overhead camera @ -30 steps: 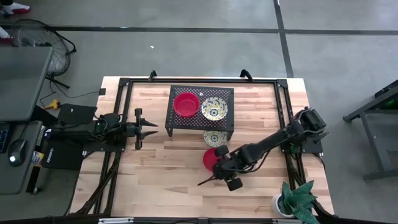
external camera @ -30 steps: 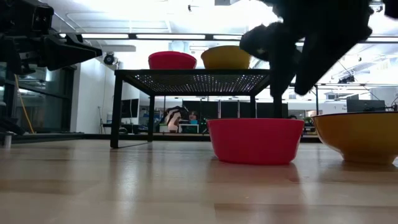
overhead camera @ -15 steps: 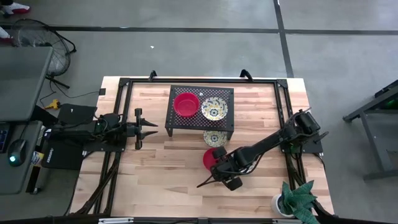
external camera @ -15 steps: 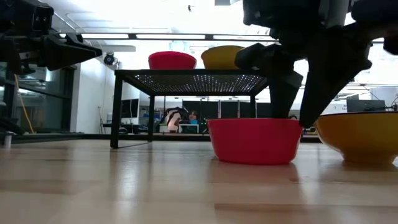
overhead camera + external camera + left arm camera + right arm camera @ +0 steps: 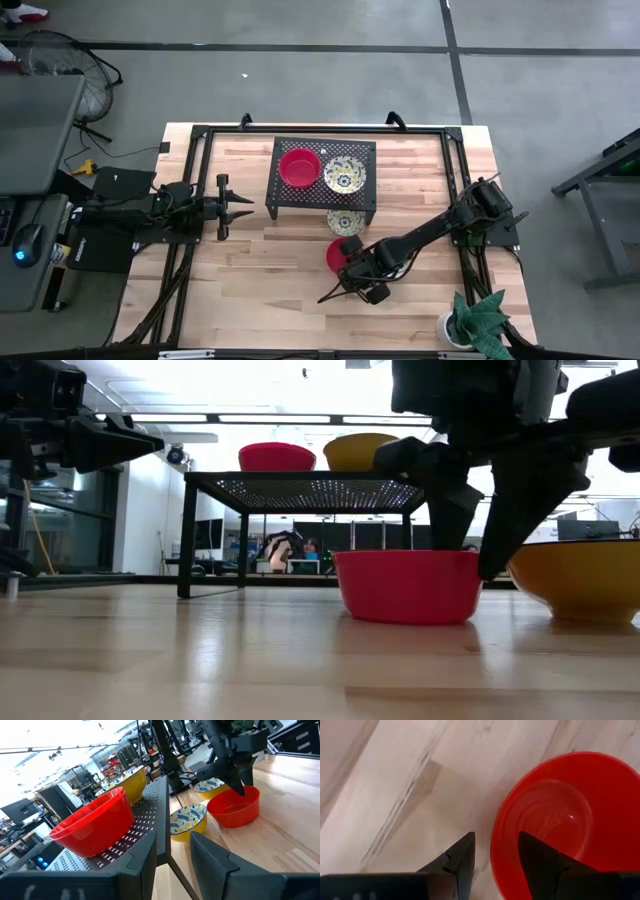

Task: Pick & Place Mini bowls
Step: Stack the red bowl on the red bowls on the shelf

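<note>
Red bowl: the red bowl (image 5: pixel 338 256) I am after sits on the table (image 5: pixel 250 290), just in front of the black rack (image 5: pixel 322 203) and beside a floral bowl (image 5: pixel 344 221).
Key relation: my right gripper (image 5: pixel 495 854) is directly over the bowl's near rim, 1 finger outside the wall and 1 finger over the inside, so the rim runs through the gap between them.
Axis: the bowl is round, so no long axis matters; what counts is that the wall lies crosswise to my fingers, ready for a rim pinch.
Nearer arm: my right arm is on the bowl; my left gripper (image 5: pixel 228 208) waits well apart, off the rack's left end.
Right hand: partly spread, holding nothing; from the low view the tips look down at rim level, but I cannot tell whether either one touches the wall.
Left hand: partly spread with a clear gap between the fingers, empty.
Other bowls: 1 red (image 5: pixel 299 167) and 1 floral (image 5: pixel 345 176) sit on top of the rack; the left wrist view also shows 1 more floral bowl (image 5: pixel 212 786) behind the red one on the table.
Next move, my judgement: close on the wall, then lift straight up before heading to the rack.
</note>
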{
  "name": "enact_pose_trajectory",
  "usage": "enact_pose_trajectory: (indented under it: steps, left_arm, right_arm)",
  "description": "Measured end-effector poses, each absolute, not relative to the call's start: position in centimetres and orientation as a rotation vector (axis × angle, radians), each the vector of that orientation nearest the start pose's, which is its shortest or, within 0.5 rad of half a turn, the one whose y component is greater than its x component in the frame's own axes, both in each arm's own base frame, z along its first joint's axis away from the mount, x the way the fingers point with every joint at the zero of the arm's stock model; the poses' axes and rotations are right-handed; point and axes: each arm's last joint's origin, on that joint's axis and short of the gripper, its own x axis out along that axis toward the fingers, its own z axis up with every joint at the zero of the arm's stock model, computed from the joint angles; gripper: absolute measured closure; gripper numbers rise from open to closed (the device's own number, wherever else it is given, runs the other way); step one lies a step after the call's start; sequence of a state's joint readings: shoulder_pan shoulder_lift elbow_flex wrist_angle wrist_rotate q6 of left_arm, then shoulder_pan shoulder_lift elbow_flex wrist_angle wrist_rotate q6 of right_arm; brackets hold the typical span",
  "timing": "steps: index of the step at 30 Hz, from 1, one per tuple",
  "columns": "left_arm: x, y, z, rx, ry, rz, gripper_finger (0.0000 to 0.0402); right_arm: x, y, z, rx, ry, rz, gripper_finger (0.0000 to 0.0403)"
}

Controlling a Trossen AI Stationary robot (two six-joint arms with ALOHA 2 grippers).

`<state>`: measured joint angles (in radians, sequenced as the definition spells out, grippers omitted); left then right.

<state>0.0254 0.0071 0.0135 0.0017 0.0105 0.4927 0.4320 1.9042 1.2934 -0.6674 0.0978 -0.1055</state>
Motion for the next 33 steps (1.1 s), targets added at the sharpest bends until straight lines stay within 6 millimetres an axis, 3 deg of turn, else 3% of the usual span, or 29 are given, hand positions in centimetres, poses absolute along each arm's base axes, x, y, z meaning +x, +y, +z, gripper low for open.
enact_pose_trajectory:
  steps: [7, 18, 23, 28, 33]
  left_arm:
    - [9.7, 0.2, 16.8, 0.493, -0.004, 0.017, 0.0289]
    - [9.7, 0.2, 16.8, 0.493, -0.004, 0.018, 0.0289]
    - [9.7, 0.2, 16.8, 0.493, -0.004, 0.018, 0.0289]
    - [9.7, 0.2, 16.8, 0.493, -0.004, 0.018, 0.0289]
    - [9.7, 0.2, 16.8, 0.493, -0.004, 0.017, 0.0289]
  right_arm:
    - [33.6, 15.2, 16.8, -0.431, 1.237, 0.352, 0.0276]
    - [33.6, 15.2, 16.3, -0.386, 1.27, 0.353, 0.0389]
    - [33.7, 15.3, 16.5, -0.334, 1.266, 0.314, 0.0396]
    - [34.3, 16.1, 18.2, -0.333, 1.23, 0.312, 0.04]
    - [35.0, 17.0, 21.5, -0.338, 1.202, 0.322, 0.0401]
